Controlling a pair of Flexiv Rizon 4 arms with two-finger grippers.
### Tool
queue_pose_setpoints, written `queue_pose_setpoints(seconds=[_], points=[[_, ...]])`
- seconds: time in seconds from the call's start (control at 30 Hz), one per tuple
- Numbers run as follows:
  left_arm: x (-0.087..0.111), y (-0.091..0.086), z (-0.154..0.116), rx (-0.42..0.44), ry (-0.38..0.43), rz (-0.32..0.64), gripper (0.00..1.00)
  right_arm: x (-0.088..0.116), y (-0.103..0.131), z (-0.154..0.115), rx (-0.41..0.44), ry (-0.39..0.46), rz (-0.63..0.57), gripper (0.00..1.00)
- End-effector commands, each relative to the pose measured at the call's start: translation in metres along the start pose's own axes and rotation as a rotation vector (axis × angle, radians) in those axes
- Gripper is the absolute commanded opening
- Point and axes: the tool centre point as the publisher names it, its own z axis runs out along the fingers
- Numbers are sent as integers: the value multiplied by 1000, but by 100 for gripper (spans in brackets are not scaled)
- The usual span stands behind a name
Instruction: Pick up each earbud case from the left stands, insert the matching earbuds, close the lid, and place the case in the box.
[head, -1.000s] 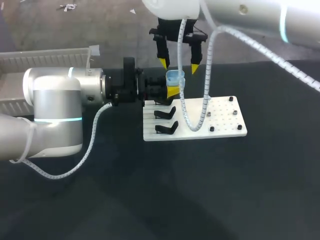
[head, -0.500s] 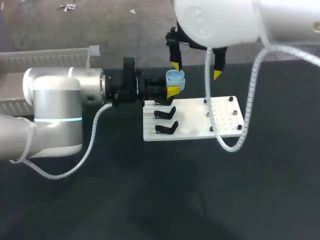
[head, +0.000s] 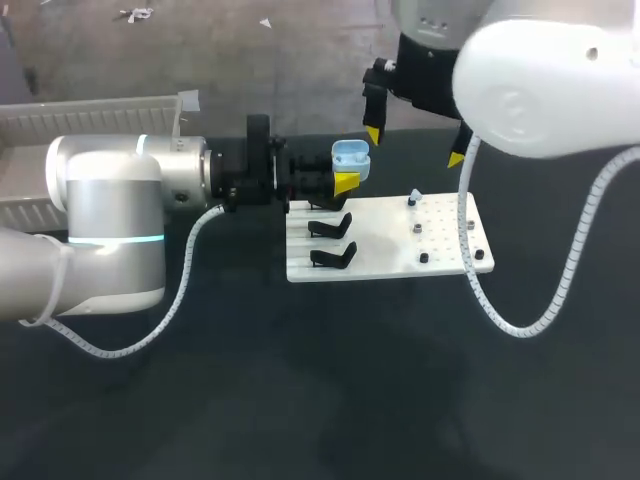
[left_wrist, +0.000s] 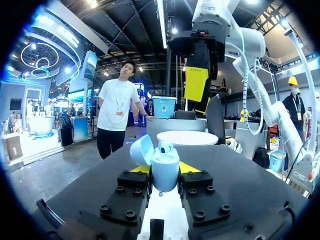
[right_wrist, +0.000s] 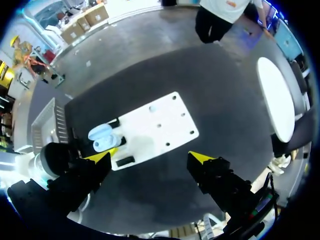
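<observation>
A light blue earbud case (head: 350, 160) with its lid open is held over the white board's (head: 390, 240) far left corner. My left gripper (head: 345, 182) is shut on its lower body. In the left wrist view the case (left_wrist: 164, 169) stands between the yellow tips, lid (left_wrist: 141, 150) swung aside, an earbud (left_wrist: 166, 146) sitting in it. My right gripper (head: 414, 146) hangs open above and to the right of the case, empty. From the right wrist view the case (right_wrist: 102, 137) lies beneath its left finger. One loose earbud (head: 414, 197) rests on the board.
Three empty black stands (head: 331, 225) (head: 334, 257) sit on the board's left part, and small black pegs (head: 424, 258) dot its right part. A white ribbed tray (head: 90, 112) lies at the back left behind my left arm (head: 110, 200). Dark cloth covers the table.
My right gripper has lifted away from the case, moved right and opened wider. The left arm and the case have stayed put.
</observation>
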Motion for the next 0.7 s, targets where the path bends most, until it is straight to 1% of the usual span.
queue_pose_setpoints(seconds=[0.03,0.1,0.13,0.2,0.3,0.47,0.5,0.57,0.67,0.7], points=[[1,-2,0,-7,-5,5,0,3,-8,1,-37,-34,-35,100],[1,-2,0,-7,-5,5,0,0,-15,0,-68,-39,-69,100],[1,-2,0,-7,-5,5,0,-2,-17,0,-52,-42,-99,100],[1,-2,0,-7,-5,5,0,-6,-21,3,-26,-52,-103,100],[1,-2,0,-7,-5,5,0,-13,-26,8,-30,-47,-103,100],[1,-2,0,-7,-5,5,0,-24,-27,23,-38,-67,-142,100],[1,-2,0,-7,-5,5,0,-26,-28,28,-38,-59,-144,100],[1,-2,0,-7,-5,5,0,-30,-29,34,-37,-82,-162,100],[1,-2,0,-7,-5,5,0,-34,-30,48,-50,-77,-208,100],[1,-2,0,-7,-5,5,0,-36,-31,54,-42,-73,-206,100]])
